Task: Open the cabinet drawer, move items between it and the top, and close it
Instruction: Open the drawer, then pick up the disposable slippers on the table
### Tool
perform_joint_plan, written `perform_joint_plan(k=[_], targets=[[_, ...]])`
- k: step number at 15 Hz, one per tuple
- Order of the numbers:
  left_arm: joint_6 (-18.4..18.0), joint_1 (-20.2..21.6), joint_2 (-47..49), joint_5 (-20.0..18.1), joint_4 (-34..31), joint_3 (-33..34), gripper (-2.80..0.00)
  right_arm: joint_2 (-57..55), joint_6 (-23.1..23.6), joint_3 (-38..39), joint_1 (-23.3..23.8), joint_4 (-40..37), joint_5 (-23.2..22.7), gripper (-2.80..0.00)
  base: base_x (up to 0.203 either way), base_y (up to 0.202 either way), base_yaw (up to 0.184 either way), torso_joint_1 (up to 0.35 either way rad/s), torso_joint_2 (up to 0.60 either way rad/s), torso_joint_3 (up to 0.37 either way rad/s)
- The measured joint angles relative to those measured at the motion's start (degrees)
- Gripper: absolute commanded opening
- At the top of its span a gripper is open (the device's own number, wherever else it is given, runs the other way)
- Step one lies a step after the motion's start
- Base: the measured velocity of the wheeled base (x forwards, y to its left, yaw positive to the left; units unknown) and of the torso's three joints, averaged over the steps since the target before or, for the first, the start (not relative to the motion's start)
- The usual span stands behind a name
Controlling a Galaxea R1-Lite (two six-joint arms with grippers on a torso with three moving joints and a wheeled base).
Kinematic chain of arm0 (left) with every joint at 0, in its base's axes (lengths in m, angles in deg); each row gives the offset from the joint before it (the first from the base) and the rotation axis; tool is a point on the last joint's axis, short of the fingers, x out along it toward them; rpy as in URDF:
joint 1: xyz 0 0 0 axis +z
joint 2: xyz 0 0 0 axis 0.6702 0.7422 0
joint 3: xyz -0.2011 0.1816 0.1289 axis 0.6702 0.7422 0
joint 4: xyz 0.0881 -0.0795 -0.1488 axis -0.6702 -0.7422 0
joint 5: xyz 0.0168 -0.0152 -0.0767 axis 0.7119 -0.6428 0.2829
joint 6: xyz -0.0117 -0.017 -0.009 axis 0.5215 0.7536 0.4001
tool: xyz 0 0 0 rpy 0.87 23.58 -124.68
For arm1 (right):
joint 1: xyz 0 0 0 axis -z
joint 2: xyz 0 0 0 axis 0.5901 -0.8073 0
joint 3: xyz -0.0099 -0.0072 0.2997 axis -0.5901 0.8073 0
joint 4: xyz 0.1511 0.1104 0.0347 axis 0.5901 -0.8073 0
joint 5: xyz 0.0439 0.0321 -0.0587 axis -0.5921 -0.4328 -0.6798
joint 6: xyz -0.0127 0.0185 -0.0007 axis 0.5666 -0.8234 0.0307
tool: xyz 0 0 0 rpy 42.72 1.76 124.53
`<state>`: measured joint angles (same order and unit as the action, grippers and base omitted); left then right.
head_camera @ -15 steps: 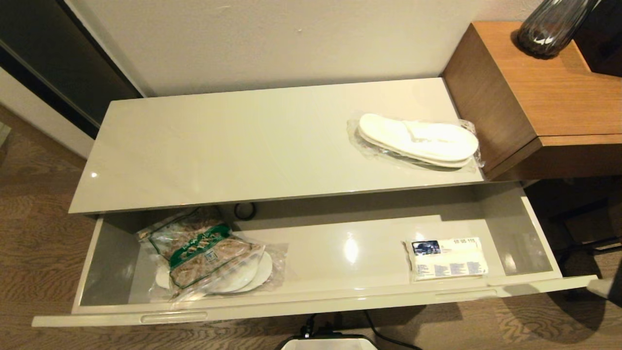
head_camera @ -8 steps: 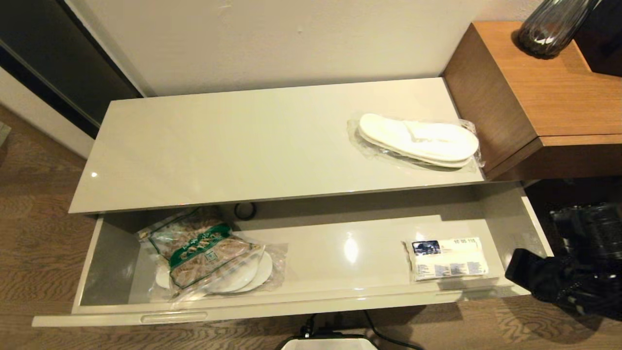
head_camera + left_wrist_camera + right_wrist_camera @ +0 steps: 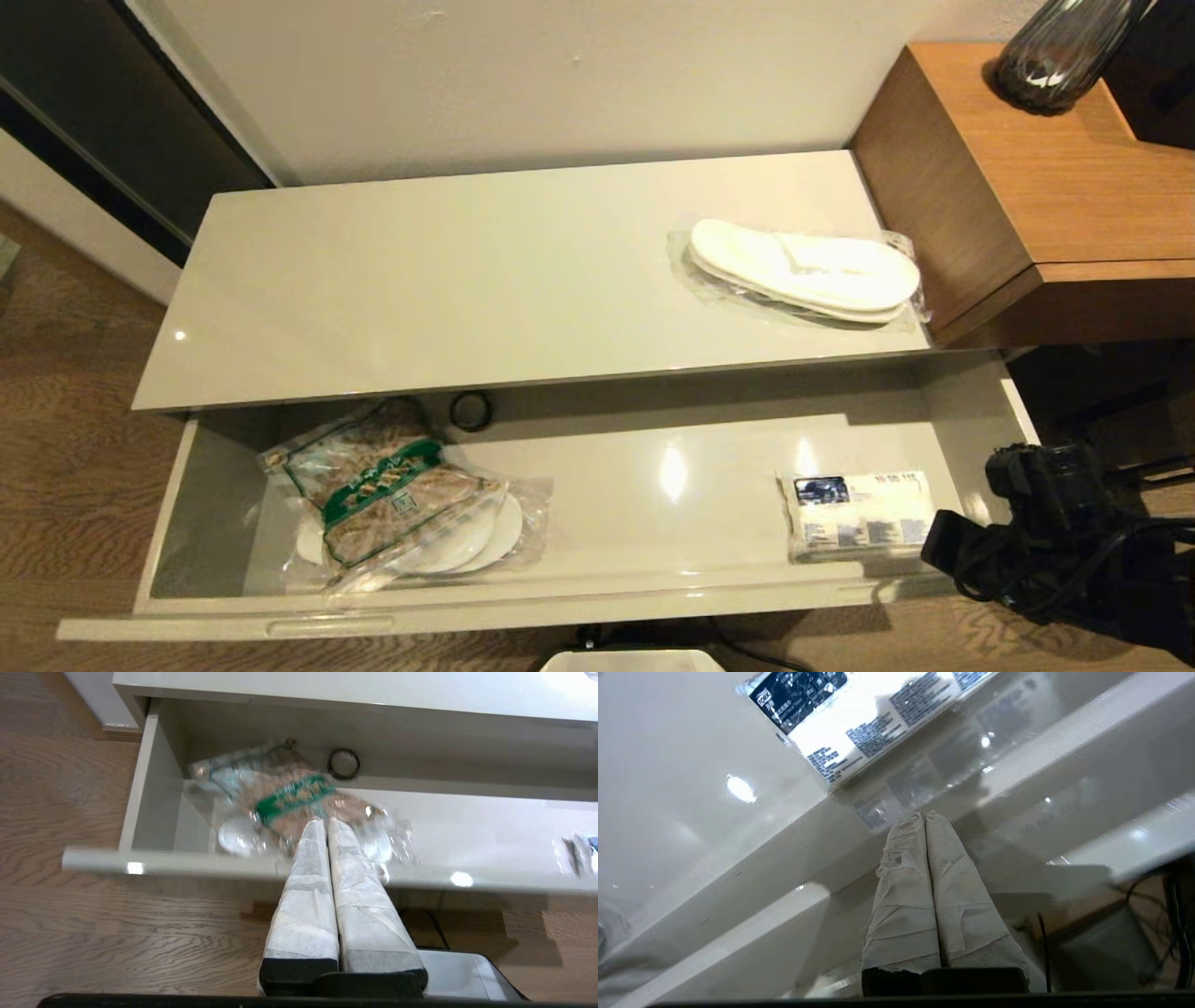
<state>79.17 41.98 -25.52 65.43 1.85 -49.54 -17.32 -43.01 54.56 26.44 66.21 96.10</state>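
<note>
**Operator:** Drawer first: the cabinet drawer (image 3: 597, 523) is pulled well out below the top (image 3: 485, 280), but I count the opening as still under way. It is wide, shallow and glossy beige-grey, with a handle slot (image 3: 331, 625) in its front lip.

**Supervisor:** And the items?

**Operator:** One wrapped pair of slippers (image 3: 805, 271) lies on the top at its right end, just beside the brown wood-grain block (image 3: 1027, 177). The packet (image 3: 857, 513), flat and white with a dark blue label, lies on the drawer floor at the right, close behind the front lip. My judgement: the packet is not yet lifted, and closing is left.

**Supervisor:** Anything else inside?

**Operator:** A green-labelled bag (image 3: 387, 485) lies at the left over something flat and white, and a small black ring (image 3: 470, 409) sits at the back.

**Supervisor:** End effectors?

**Operator:** My right end effector (image 3: 924, 814) has its fingers pressed together, empty, its tips at the drawer's front lip near the packet. The left end effector (image 3: 326, 823) is together too, parked in front of the drawer's left part.
</note>
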Motion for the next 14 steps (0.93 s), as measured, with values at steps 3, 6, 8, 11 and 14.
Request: perform_joint_plan(k=[3,6,8,11,14], targets=[[0.0,0.0,0.0,0.0,0.1,0.0,-2.8,-1.9,0.0,3.6,0.3,-1.0,-4.8,-2.8,0.0,0.0,0.0,0.0,0.0,0.0],[0.0,0.0,0.0,0.0,0.1,0.0,-2.8,-1.1,0.4,6.7,0.2,0.1,-6.3,-2.8,0.0,0.0,0.0,0.0,0.0,0.0],[0.0,0.0,0.0,0.0,0.0,0.0,-2.8,1.3,0.4,8.2,0.2,-0.3,-6.6,-2.8,0.0,0.0,0.0,0.0,0.0,0.0],[0.0,0.0,0.0,0.0,0.1,0.0,-2.8,7.7,0.4,7.7,0.3,-4.0,-6.0,-2.8,0.0,0.0,0.0,0.0,0.0,0.0],[0.0,0.0,0.0,0.0,0.0,0.0,-2.8,17.4,0.4,1.2,0.3,-13.4,-5.8,-2.8,0.0,0.0,0.0,0.0,0.0,0.0]])
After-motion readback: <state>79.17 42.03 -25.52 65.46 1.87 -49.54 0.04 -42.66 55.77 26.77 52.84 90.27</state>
